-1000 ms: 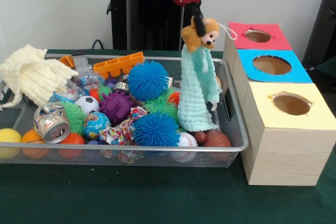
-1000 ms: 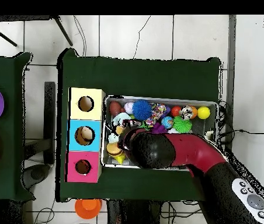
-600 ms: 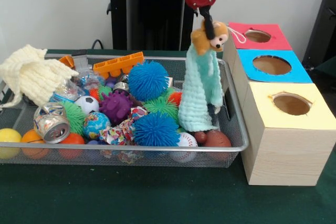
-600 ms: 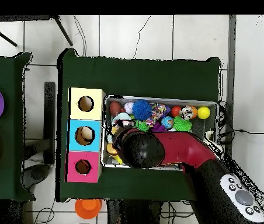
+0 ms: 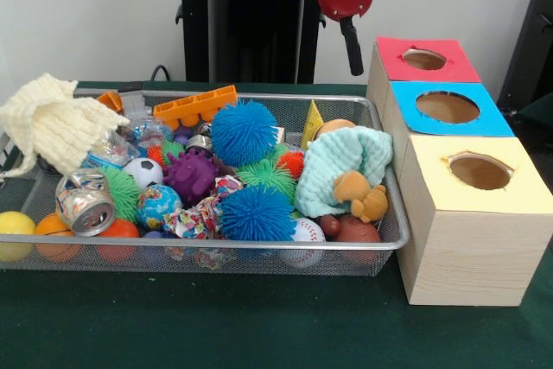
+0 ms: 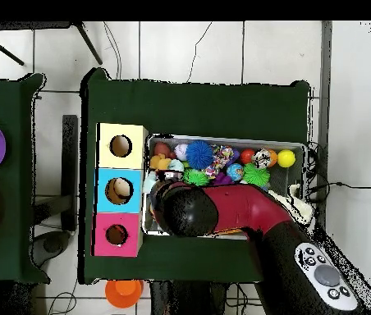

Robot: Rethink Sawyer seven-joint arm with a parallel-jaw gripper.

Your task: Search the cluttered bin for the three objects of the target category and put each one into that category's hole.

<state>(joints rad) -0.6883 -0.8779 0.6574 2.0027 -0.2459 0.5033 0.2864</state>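
1. Nearest in the front view, the wooden box [image 5: 471, 257] is standing on the green table [image 5: 259, 326] just right of the wire bin [image 5: 380, 244], with its yellow hole [image 5: 479, 170] closest, the blue hole [image 5: 448, 107] behind it and the red hole [image 5: 424, 59] farthest.
2. Along the bin's near wall, a yellow ball [image 5: 15, 232], orange balls [image 5: 54, 232] and a crushed can [image 5: 84, 202] are lying at the left, a blue spiky ball [image 5: 257, 213] is sitting in the middle, and a baseball [image 5: 306, 235] and a small brown football [image 5: 359, 232] are lying at the right.
3. The plush toy with the mint blanket [image 5: 346, 170] is lying slumped in the bin's right end, its blanket draping over the other things and its orange-brown head [image 5: 363, 194] resting low against the bin's right wall, beside the box.
4. Farther back, a purple spiky ball [image 5: 192, 174], a second blue spiky ball [image 5: 244, 133] and an orange plastic piece [image 5: 194, 107] are sitting in the clutter, and a cream knitted cloth [image 5: 52, 123] is hanging over the bin's left rim.
5. The gripper [image 5: 354, 54] is hanging above the bin's far right corner, near the red hole; nothing is hanging from it, and the views are not showing whether its fingers are parted or together.
6. In the overhead view the arm [image 6: 222, 212] is covering the bin's far half.
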